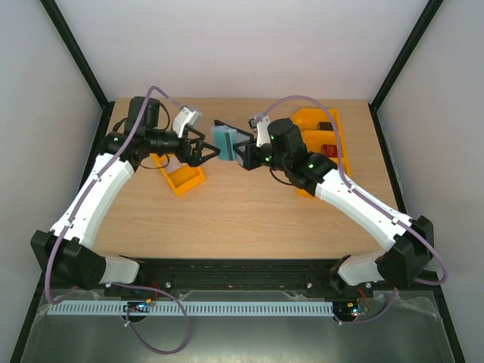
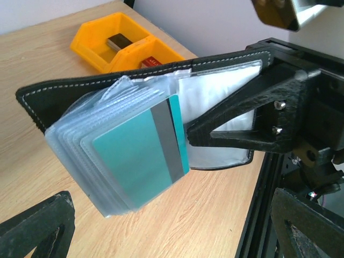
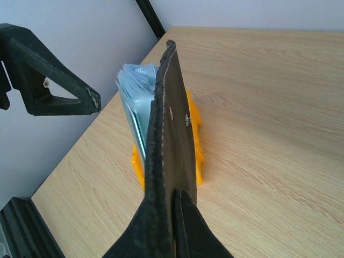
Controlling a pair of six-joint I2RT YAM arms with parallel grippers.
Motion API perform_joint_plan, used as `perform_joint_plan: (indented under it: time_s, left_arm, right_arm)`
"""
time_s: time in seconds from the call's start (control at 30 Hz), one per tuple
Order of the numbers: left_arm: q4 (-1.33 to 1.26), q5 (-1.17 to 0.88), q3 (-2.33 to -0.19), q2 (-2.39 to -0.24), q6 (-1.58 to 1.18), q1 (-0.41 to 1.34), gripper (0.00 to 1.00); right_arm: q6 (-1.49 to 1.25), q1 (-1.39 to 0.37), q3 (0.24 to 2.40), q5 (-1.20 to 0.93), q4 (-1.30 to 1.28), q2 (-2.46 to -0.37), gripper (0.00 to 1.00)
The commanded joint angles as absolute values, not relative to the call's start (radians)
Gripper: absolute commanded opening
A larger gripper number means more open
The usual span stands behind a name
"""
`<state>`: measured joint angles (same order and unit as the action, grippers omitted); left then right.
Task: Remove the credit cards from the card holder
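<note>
The card holder (image 1: 224,141) is a black wallet held up above the table, open, with my right gripper (image 1: 242,153) shut on its cover. In the right wrist view the card holder (image 3: 174,134) stands edge-on between the two black fingers of the right gripper (image 3: 173,215). Clear plastic sleeves fan out from the card holder (image 2: 107,88), and a teal credit card (image 2: 137,158) with a grey stripe sits in the front sleeve. My left gripper (image 2: 172,207) is open just in front of the sleeves, its fingers (image 2: 37,228) wide apart and touching nothing.
An orange tray (image 1: 184,178) lies below the left gripper. Two more orange trays (image 1: 324,121) sit at the back right, holding a black block (image 2: 121,42) and a red block (image 2: 151,62). The black frame rail (image 2: 258,215) runs along the table edge.
</note>
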<state>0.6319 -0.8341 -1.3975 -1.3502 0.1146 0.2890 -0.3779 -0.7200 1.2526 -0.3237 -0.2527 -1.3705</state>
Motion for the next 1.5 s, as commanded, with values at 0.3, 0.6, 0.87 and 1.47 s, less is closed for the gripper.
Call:
perform_joint_plan:
  time_s: [0.3, 0.6, 0.87, 1.47]
  left_arm:
    - [0.58, -0.857, -1.336, -1.335, 0.093, 0.295, 1.0]
    - [0.594, -0.858, -1.315, -1.313, 0.134, 0.236, 0.99]
    - [0.659, -1.066, -1.317, -1.284, 0.194, 0.181, 0.99]
    - [0.753, -1.257, -1.321, -1.259, 0.328, 0.181, 0.02]
  right_arm:
    - [-0.358, -0.716, 1.25, -0.342, -0.198, -1.366, 0.02]
    - [-0.333, -0.714, 1.2, -0.562, -0.082, -1.315, 0.02]
    - [-0.283, -0.705, 1.161, -0.732, -0.033, -1.25, 0.02]
    - [-0.292, -0.694, 1.143, -0.833, 0.068, -1.231, 0.02]
